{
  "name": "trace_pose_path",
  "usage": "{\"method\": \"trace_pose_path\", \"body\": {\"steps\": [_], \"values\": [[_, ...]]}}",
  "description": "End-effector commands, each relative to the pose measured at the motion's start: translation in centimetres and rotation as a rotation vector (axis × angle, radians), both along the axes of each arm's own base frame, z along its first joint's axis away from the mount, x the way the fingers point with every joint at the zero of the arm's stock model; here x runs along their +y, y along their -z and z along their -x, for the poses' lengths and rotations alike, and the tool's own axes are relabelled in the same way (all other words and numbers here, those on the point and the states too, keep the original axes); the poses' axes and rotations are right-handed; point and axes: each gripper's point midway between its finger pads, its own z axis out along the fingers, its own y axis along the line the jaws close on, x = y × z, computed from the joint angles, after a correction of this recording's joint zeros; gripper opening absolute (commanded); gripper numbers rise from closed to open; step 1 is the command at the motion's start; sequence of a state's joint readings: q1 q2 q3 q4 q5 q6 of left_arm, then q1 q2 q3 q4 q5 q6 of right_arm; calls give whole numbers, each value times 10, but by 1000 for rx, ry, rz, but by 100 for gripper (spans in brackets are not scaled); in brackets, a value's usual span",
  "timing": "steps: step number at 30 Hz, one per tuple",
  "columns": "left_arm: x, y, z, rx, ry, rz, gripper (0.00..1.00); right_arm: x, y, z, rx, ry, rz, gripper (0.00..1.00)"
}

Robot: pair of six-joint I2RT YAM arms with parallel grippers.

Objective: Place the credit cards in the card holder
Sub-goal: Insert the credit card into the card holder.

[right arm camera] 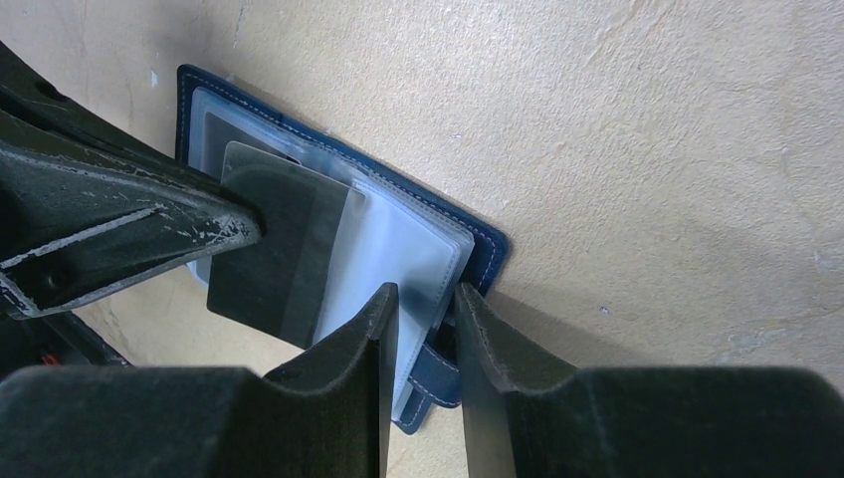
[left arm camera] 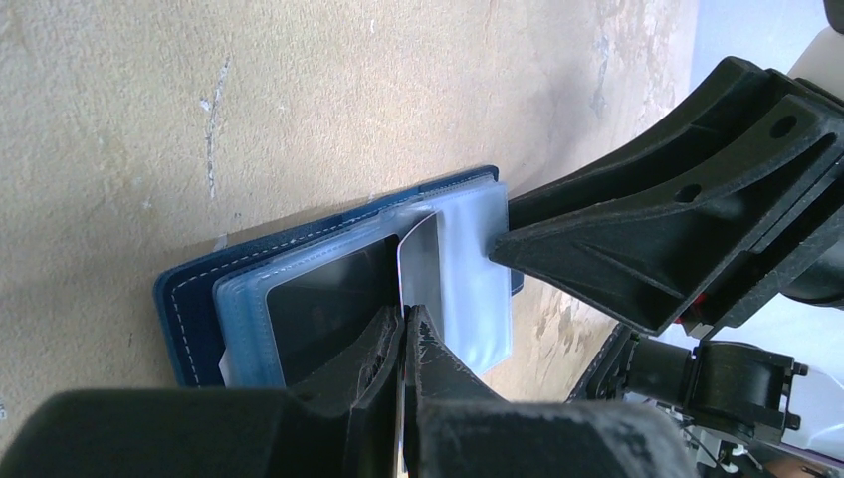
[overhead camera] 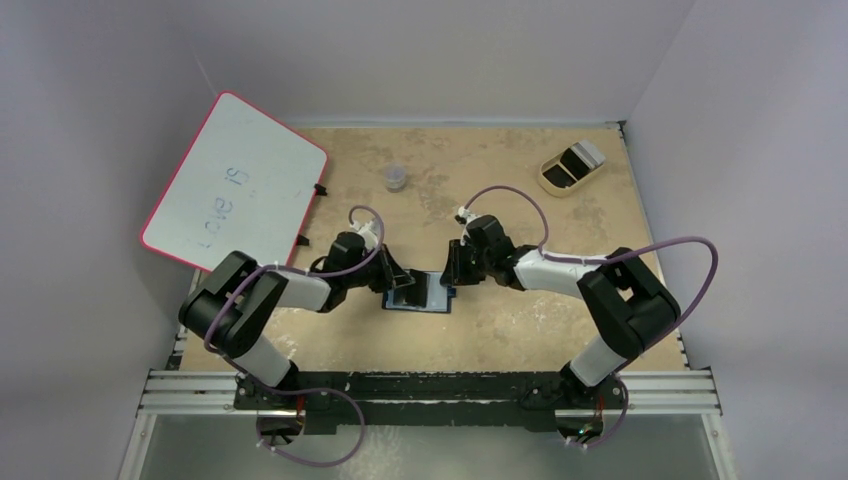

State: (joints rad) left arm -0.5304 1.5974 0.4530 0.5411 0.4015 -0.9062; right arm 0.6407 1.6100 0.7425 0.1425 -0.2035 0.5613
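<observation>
The navy card holder (overhead camera: 420, 293) lies open on the table between both grippers, its clear pockets facing up. My left gripper (left arm camera: 406, 317) is shut on a thin credit card (left arm camera: 422, 261), held on edge with its far end inside a clear pocket (left arm camera: 473, 289). The same card looks dark in the right wrist view (right arm camera: 279, 254). Another dark card (left arm camera: 323, 304) sits in a pocket of the holder. My right gripper (right arm camera: 423, 299) grips the holder's edge (right arm camera: 478, 249), its jaws narrowly apart around the clear sleeves and the snap tab (right arm camera: 433, 373).
A pink-edged whiteboard (overhead camera: 235, 180) leans at the back left. A tan oval tray (overhead camera: 570, 168) with dark items stands at the back right. A small grey cup (overhead camera: 396, 178) stands at the back middle.
</observation>
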Motion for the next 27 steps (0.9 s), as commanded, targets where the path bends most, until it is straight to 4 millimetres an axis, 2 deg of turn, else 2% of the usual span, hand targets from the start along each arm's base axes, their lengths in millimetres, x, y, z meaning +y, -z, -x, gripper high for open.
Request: {"method": "trace_pose_path", "body": {"steps": [1,8,14,23,27], "values": [[3,10,3,5,-10,-6,0,-1,2,0,-1,28,-10,30],[15,16,-4,-64,-12,-109,0,-2,1,0,-3,39,-12,29],[11,6,-1,-66,-33,-66,0,1,-4,0,-3,60,-52,28],[5,10,0,-35,-107,4,0,0,-12,0,-3,93,-69,27],[2,11,0,-33,-107,13,0,-10,-26,1,-17,124,-43,35]]}}
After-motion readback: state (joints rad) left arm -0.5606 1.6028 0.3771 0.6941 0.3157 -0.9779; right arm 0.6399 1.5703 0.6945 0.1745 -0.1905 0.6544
